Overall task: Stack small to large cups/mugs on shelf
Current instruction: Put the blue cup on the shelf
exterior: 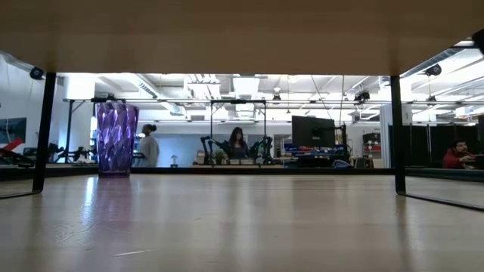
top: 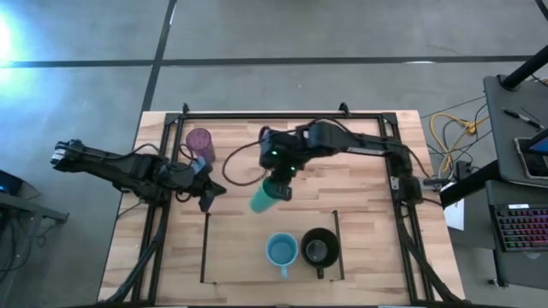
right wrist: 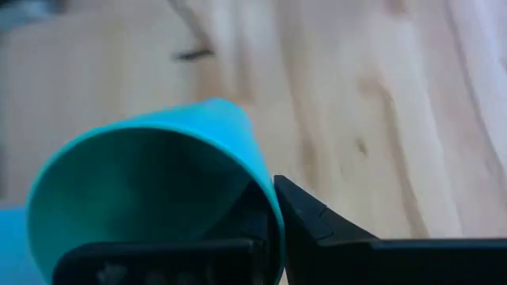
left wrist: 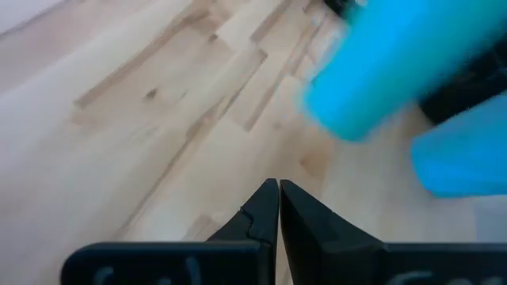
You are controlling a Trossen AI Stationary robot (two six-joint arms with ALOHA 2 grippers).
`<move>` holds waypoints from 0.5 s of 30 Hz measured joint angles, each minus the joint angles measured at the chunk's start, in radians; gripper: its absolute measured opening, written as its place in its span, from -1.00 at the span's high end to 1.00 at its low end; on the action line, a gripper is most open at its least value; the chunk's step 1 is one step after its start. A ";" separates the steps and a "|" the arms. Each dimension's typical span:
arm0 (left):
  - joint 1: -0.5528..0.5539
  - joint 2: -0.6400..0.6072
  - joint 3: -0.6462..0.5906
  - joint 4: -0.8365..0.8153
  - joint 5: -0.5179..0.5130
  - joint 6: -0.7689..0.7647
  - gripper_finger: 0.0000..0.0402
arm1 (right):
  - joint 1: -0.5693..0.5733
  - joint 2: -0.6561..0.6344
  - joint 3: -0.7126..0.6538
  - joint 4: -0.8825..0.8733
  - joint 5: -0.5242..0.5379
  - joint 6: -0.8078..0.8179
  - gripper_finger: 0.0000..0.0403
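Note:
My right gripper (top: 279,182) is over the middle of the table, shut on the green cup (top: 262,198), which also shows in the left wrist view (left wrist: 380,71). My left gripper (top: 211,193) is shut and empty, to the left of the cup. The purple tumbler (top: 201,144) stands upright on its base at the far left and shows in the low view (exterior: 116,140). The light-blue mug (top: 281,250) and the black mug (top: 318,248) stand side by side inside the shelf outline (top: 205,248) near the front edge. My right gripper holds the green cup by its rim wall (right wrist: 263,190), one finger inside the cup and one finger (right wrist: 317,226) outside. The fingers come from above, slanting down. The cup is tilted, its closed end (top: 255,205) toward the near left, and looks clear of the table.
A black metal frame (top: 282,114) runs around the tabletop. Bare wood lies in the left part of the shelf outline (top: 240,248). People and desks show in the room beyond the table (exterior: 238,143).

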 joint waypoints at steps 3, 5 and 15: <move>-0.001 -0.006 0.000 -0.019 -0.009 -0.004 1.00 | 0.055 -0.042 -0.004 0.069 0.016 -0.062 0.96; -0.001 -0.006 0.000 -0.015 -0.009 -0.004 1.00 | 0.092 -0.044 0.029 0.085 0.065 -0.079 0.96; -0.002 0.001 0.009 0.352 -0.004 -0.002 1.00 | 0.150 -0.021 0.032 0.239 -0.003 0.018 0.96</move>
